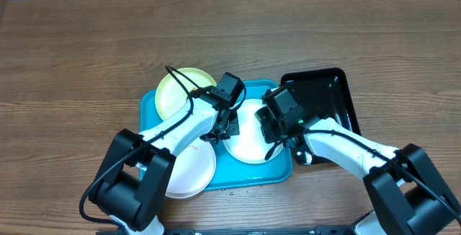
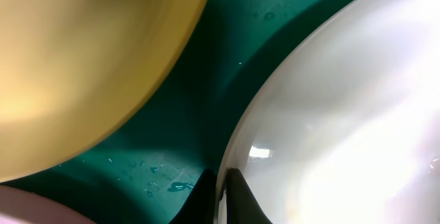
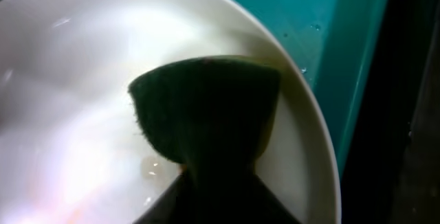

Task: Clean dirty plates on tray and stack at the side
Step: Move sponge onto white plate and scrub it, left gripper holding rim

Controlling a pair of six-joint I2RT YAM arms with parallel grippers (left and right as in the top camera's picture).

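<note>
On the turquoise tray (image 1: pixel 248 176) lie three plates: a pale yellow-green one (image 1: pixel 178 91) at the back left, a white one (image 1: pixel 193 170) hanging over the front left rim, and a white one (image 1: pixel 248 148) at the right. My left gripper (image 1: pixel 222 125) is shut on that right plate's left rim; in the left wrist view its jaws (image 2: pixel 223 179) pinch the white rim (image 2: pixel 330 135). My right gripper (image 1: pixel 268 127) is shut on a dark green sponge (image 3: pixel 206 114), which presses on the same plate (image 3: pixel 75 100). Water drops lie on the tray floor (image 2: pixel 165 176).
A glossy black tray (image 1: pixel 328 102) stands right beside the turquoise tray, under my right arm. Wooden table (image 1: pixel 79 55) surrounds both trays. In the left wrist view the yellow-green plate (image 2: pixel 82 66) is close at the upper left.
</note>
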